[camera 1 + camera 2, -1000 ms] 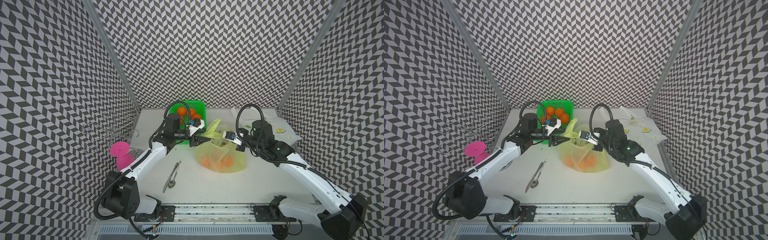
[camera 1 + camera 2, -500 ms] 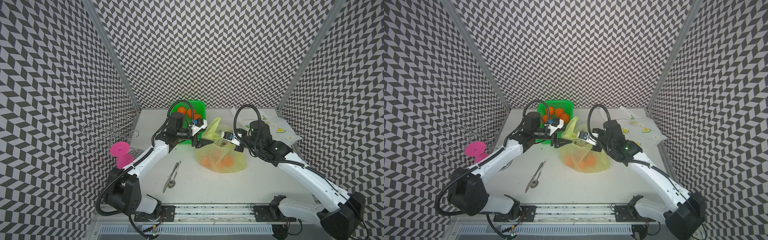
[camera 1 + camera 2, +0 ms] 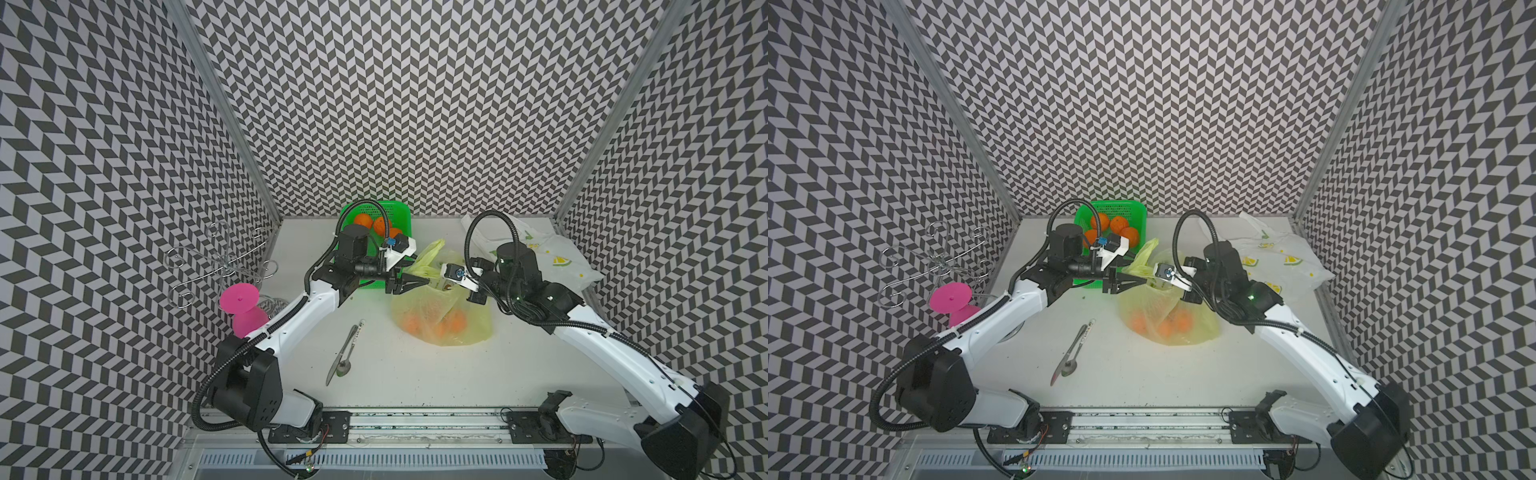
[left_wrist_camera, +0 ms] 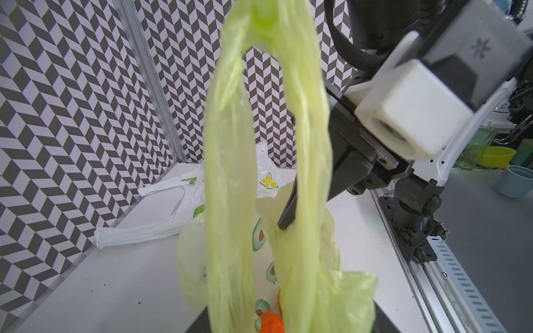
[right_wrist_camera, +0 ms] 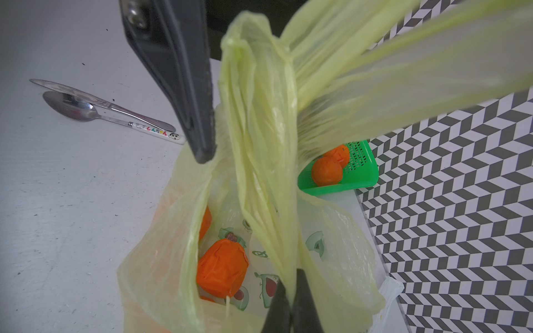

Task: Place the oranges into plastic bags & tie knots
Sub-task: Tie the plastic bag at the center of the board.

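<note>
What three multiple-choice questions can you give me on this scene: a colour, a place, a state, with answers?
1. What colour is the mesh basket holding loose oranges? A green; B pink; C white.
2. Where does the white lemon-print bag lie? A inside the basket; B spread on the table near a back corner; C under the basket.
3. The right gripper is: A open; B shut on an orange; C shut on the yellow-green bag's handle.
Answers: A, its walls are green; B, it lies flat there; C, it pinches that strip.
</note>
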Robot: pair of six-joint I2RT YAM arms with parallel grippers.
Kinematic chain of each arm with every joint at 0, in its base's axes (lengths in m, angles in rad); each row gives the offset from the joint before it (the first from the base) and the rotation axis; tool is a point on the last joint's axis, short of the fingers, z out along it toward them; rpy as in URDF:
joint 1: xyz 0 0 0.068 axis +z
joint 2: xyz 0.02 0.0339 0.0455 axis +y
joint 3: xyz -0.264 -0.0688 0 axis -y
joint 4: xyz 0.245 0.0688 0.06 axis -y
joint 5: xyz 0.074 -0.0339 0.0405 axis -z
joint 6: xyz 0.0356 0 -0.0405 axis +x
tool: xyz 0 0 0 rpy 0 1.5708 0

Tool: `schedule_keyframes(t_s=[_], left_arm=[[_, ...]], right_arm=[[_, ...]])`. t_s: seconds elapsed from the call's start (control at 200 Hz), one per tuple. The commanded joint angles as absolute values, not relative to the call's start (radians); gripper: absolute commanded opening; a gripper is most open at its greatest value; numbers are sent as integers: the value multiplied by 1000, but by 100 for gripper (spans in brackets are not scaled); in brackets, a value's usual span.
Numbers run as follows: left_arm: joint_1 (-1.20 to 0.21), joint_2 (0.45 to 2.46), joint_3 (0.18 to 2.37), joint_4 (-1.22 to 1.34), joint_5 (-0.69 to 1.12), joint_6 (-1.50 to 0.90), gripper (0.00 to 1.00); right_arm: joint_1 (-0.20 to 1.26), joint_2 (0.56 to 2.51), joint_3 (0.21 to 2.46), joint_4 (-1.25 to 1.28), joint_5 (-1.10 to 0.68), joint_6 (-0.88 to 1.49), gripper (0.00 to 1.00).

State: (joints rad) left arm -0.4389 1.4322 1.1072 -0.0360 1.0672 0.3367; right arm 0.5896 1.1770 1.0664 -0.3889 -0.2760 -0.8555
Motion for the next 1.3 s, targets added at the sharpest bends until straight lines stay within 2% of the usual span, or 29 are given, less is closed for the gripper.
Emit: schedule_keyframes(t_s=[0.0, 0.095, 0.3, 0.471, 0.701, 0.841, 0.901, 1.031, 1.131, 1.242, 1.292], left_arm=[[-446, 1436, 1107, 2, 1092, 298, 58], [-450, 1444, 1108, 5, 1091, 289, 57], [-457, 1450, 1106, 21, 1075, 272, 63], [-461, 1454, 1106, 28, 1072, 263, 58], [-460, 1452, 1104, 29, 1071, 259, 41], [-452, 1450, 1103, 42, 1055, 230, 19], [-450, 1446, 1094, 69, 1039, 185, 12], [-448, 1433, 1063, 154, 1032, 63, 0], [-449, 1431, 1047, 207, 1050, -25, 0], [-449, 1426, 1039, 226, 1064, -59, 0], [-451, 1426, 1037, 233, 1071, -66, 0]], right_arm=[[601, 1181, 1071, -361, -264, -857, 0], [602, 1184, 1070, -360, -261, -856, 0], [608, 1189, 1074, -360, -261, -853, 0], [618, 1199, 1080, -362, -255, -850, 0], [621, 1202, 1089, -345, -251, -829, 0], [621, 1176, 1073, -309, -209, -813, 0], [621, 1158, 1053, -276, -178, -801, 7], [620, 1109, 956, -175, -182, -806, 37], [623, 1102, 910, -119, -203, -811, 52], [623, 1116, 902, -69, -198, -801, 59], [623, 1121, 897, -38, -198, -792, 65]])
